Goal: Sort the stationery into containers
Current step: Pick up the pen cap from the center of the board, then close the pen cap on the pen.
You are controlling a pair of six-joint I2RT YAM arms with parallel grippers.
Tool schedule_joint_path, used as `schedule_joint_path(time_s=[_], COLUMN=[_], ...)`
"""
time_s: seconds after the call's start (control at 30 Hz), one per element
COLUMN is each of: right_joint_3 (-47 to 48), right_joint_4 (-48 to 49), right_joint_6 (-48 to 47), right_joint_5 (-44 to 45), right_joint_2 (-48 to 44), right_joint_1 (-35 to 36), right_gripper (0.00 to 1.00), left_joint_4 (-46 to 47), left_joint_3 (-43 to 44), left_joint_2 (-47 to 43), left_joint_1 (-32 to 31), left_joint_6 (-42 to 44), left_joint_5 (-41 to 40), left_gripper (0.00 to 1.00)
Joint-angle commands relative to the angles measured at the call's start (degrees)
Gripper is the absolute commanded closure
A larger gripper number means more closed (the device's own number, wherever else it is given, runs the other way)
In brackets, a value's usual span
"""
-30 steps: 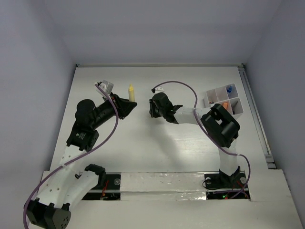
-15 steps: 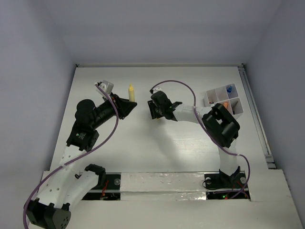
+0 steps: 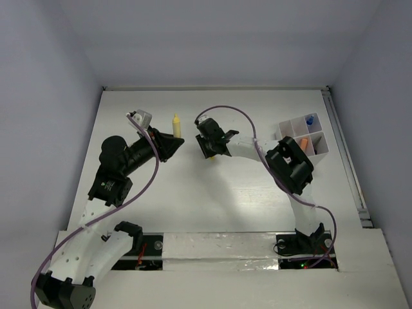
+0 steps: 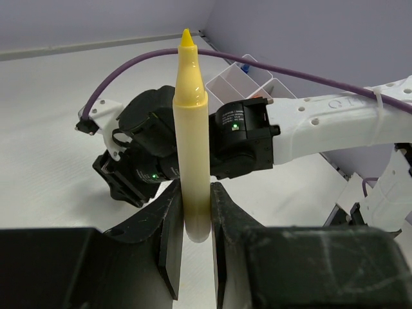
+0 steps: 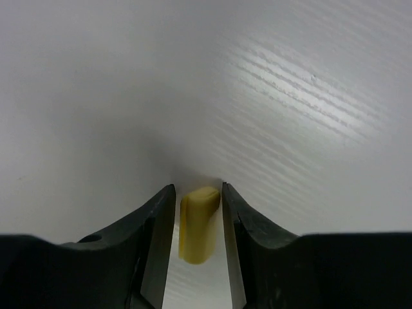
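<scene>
Left pincer (image 4: pixel 195 193) is closed on the lower end of the cream stick (image 4: pixel 192 129). The stick stands up between the jaws with its pointed tip free. In the overhead view this hold sits at about 10 o'clock from the table (image 3: pixel 212 199) centre, lifted off the surface. I judge the end grip is deliberate, as it leaves the length clear to go tip-first into a compartment or be passed across.

Right pincer (image 5: pixel 197 190) is down at the table surface, at about 12 o'clock from centre. Its jaws flank a small yellow piece (image 5: pixel 196 225) that lies between them. I cannot tell whether the jaws are pressing on it, as a thin dark line shows on one side. Straddling it this way suggests a pick-up in progress. The two pincers are near each other but apart.

Further out, the white organizer box (image 3: pixel 290 127) sits at 2 o'clock, by the table's right edge. A blue-tipped pen (image 3: pixel 310 120) and an orange item (image 3: pixel 302 141) stand in separate compartments, so sorting is partly done. Both yellow items are well apart from the box. The right arm has the shorter reach to it.
</scene>
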Motion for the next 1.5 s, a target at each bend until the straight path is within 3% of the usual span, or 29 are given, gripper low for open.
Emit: schedule_joint_path(time_s=[0.0,0.07,0.1,0.27,0.43,0.6,0.83,1.27,1.47], right_joint_3=[3.57,4.53,4.97,6.47,1.03,-8.46,-12.34,-15.07,-14.89], right_joint_4=[-5.15,-6.55,-7.25,-9.02,-1.04,18.29,36.84,79.98,88.34], right_joint_6=[-2.88,-3.15,-3.41,-3.15,0.62,6.16,14.6,42.1,48.09], right_joint_5=[1.43,1.08,0.82,0.64,-4.62,-14.26,-22.29,-43.73,-47.17], right_joint_2=[2.06,2.32,2.5,2.68,-5.83,-21.9,-33.61,-30.82,-27.83], right_joint_1=[0.27,0.27,0.27,0.27,-1.57,-2.9,-3.51,-4.13,-4.13], right_gripper=[0.61,0.63,0.74,1.0,1.0,1.0,1.0,1.0,1.0], left_joint_4=[1.69,1.6,1.6,1.6,2.3,3.71,9.58,25.59,25.86], left_joint_3=[0.25,0.25,0.25,0.25,-0.1,-0.63,-2.3,-5.73,-6.26], left_joint_2=[-1.08,-1.17,-1.25,-1.34,-1.08,-0.29,-0.11,1.82,1.29], left_joint_1=[-0.29,-0.29,-0.29,-0.29,-0.29,-0.29,-0.29,-0.29,-0.29], left_joint_6=[0.79,0.79,0.87,0.79,0.09,-1.23,-4.75,-15.82,-15.91], left_joint_5=[1.01,0.92,0.92,0.92,1.62,3.99,10.5,21.84,21.49], left_gripper=[1.0,1.0,1.0,1.0,1.0,1.0,1.0,1.0,1.0])
